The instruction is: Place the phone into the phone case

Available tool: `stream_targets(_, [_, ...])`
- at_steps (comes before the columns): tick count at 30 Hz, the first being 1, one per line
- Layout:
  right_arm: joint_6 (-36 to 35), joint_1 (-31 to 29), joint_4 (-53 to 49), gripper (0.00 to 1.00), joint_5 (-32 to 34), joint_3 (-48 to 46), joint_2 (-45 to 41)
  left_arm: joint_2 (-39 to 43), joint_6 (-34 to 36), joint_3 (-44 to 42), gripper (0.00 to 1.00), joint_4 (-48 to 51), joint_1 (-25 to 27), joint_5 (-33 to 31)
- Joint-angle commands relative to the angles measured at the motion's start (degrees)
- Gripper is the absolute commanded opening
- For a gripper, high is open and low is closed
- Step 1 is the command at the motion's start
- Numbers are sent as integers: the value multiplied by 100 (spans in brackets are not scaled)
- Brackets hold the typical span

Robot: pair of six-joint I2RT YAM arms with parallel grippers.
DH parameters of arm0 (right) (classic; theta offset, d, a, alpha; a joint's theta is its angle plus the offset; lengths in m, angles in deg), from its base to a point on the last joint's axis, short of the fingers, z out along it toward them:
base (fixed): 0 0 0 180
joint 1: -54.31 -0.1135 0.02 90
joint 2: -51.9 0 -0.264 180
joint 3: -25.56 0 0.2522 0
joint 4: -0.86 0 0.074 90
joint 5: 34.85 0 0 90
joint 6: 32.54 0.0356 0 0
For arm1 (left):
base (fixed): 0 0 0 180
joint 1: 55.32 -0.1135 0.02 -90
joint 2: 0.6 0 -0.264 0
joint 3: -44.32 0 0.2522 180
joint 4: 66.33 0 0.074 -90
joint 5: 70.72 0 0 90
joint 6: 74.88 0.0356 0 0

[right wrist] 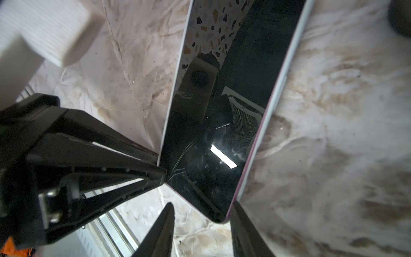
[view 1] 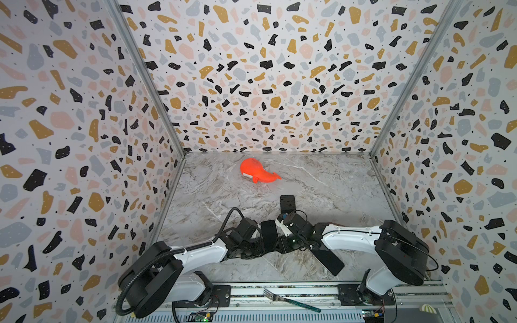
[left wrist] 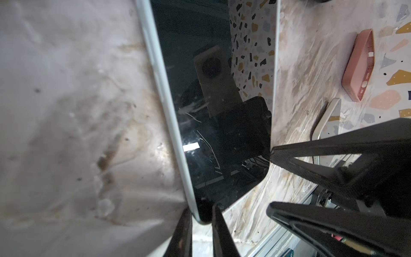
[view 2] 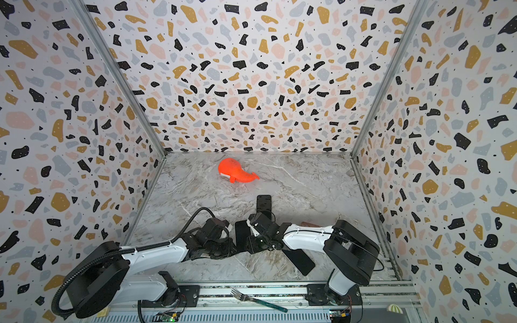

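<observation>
Left wrist view: the left gripper (left wrist: 201,220) pinches the lower end of the phone (left wrist: 200,89), one finger on each face of the white-edged handset, whose dark, scratched screen mirrors the speckled wall. The right gripper (right wrist: 201,205) straddles the other lower corner with its jaws apart. One fingertip (left wrist: 280,154) presses against the phone's side edge, while the other finger (left wrist: 282,210) sits just clear of the rounded corner.

In both top views the phone (view 1: 268,234) (view 2: 242,235) stands on end between the two wrists, near the middle of the front edge of the marble worktop (view 1: 321,179). Whether its lower end touches the surface cannot be told.

The pink phone case (left wrist: 359,66) lies open side up near the worktop's right edge, well apart from the phone. In a top view only a sliver of it (view 1: 338,224) shows behind the right arm.

One black slab (view 1: 287,203) lies flat just beyond the grippers, and another (view 1: 328,260) lies at an angle under the right arm, towards the front edge. An orange whale toy (view 1: 257,173) rests near the back edge, and a fork (view 1: 282,298) lies on the front rail.
</observation>
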Motion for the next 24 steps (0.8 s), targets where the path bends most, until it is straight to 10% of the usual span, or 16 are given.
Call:
stream_targets(1, [-28,18,-153,43,146,-101,-98,-168,91,-116,16,80,37,-86])
stream_targets(24, [-72,-43,-85,38,80,-37,170,-154,100,-115,16,65,32,-106])
